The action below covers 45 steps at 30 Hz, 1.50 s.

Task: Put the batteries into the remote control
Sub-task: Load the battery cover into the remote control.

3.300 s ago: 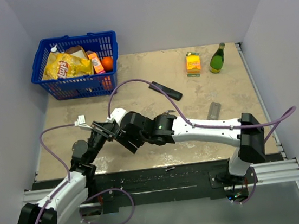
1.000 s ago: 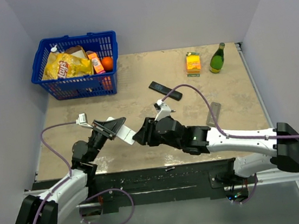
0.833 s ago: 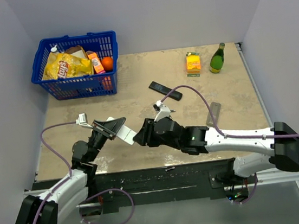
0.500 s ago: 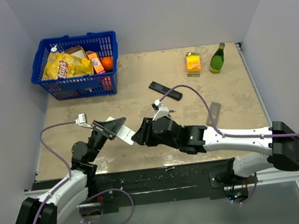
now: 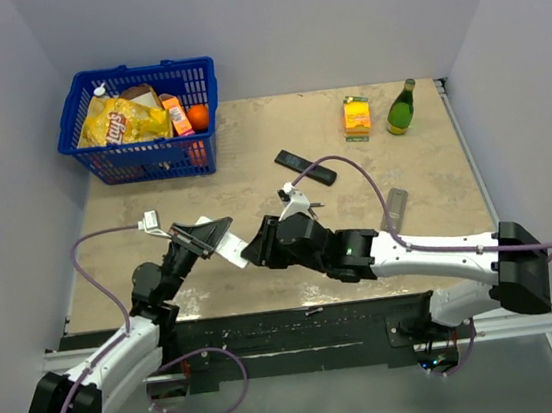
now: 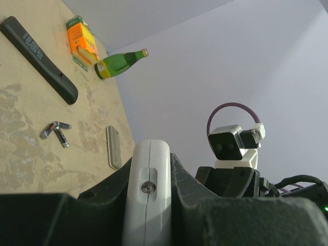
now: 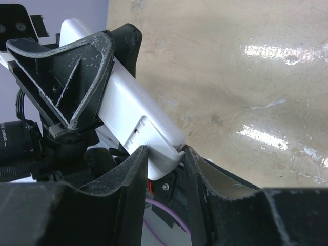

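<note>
Two grippers now share the white remote control (image 5: 229, 252): over the last second the right gripper (image 5: 253, 247) has crept leftward until its narrowed jaws sit at the remote's free end, both fingers (image 7: 134, 169) seemingly touching it. The left gripper (image 5: 215, 236) clamps the other end, holding the remote tilted above the table (image 5: 253, 184). The batteries (image 6: 55, 130) lie loose on the table, well apart from both grippers, so loading has not begun; this looks like opening the remote's battery cover
</note>
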Tool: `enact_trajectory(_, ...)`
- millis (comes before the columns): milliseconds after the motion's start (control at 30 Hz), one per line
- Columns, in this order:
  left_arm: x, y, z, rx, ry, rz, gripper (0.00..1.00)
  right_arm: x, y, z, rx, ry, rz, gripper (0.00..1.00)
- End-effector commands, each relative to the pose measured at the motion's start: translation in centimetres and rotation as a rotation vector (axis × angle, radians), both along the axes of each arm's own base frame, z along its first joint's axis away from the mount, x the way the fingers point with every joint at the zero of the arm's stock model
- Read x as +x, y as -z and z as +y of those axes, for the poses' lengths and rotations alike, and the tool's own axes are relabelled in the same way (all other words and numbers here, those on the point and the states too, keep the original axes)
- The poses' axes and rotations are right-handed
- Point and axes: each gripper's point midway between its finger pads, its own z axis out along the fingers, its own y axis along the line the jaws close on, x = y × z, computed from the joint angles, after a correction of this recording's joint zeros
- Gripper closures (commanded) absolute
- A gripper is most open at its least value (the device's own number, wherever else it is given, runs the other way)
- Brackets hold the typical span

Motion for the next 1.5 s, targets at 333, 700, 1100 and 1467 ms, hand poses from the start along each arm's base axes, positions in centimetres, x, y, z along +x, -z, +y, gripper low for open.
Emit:
enact_trajectory(333,-1.1,-2.4,0.1,-0.092,0.001,-0.06,1.0,-0.1,-0.8,1.8,0.06,0.024,0.02,0.69)
enact_trajectory(700,-2.3,-3.4,0.9,-0.236,0.01,-0.043,1.0,-0.3,-0.2,2.0,0.112,0.043,0.04,0.67)
enact_trajectory(1100,-2.5,-4.3,1.4,-0.274,-0.003,-0.04,1.0,-0.6,-0.4,2.5,0.113,0.039,0.032,0.66)
enact_trajectory(1467,-2.4,-3.3,1.3,-0.275,-0.001,-0.008,1.0,-0.2,-1.9,1.9,0.132,0.054,-0.019,0.61)
